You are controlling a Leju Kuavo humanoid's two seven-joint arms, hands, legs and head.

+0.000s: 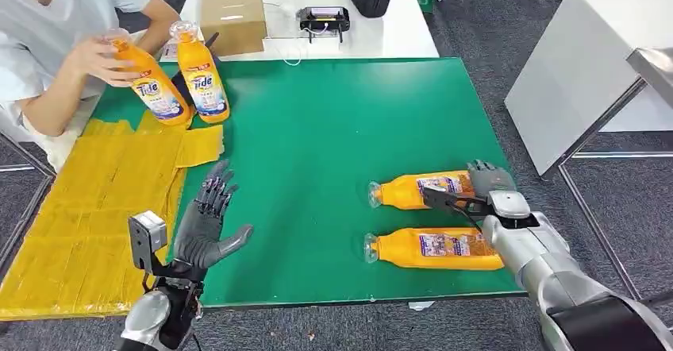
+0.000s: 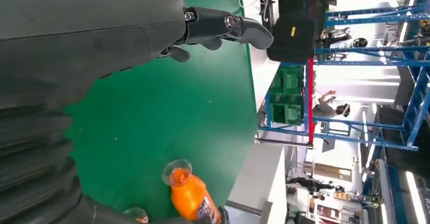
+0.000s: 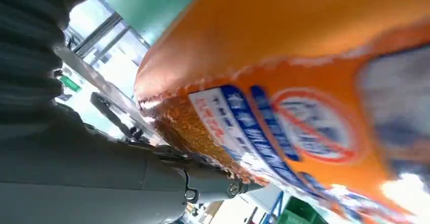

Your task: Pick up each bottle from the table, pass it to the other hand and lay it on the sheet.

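Bottle [image 1: 421, 191]: lies near tabletop's right edge, base under right hand [image 1: 486, 187].
Right fingers: around base; hold unclear.
Left hand [image 1: 208, 225]: fingers spread, empty.
Risk: smooth bottle may slip.

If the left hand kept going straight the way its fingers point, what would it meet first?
Probably nothing on the green table; the left hand hovers open, and its height is unclear.

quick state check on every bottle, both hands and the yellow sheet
far lying bottle: on its side on the green table, right hand around its base end
near lying bottle: on its side, untouched
two upright bottles: standing, person's hand on one
left hand: empty, fingers spread
yellow sheet: flat, no bottle on it
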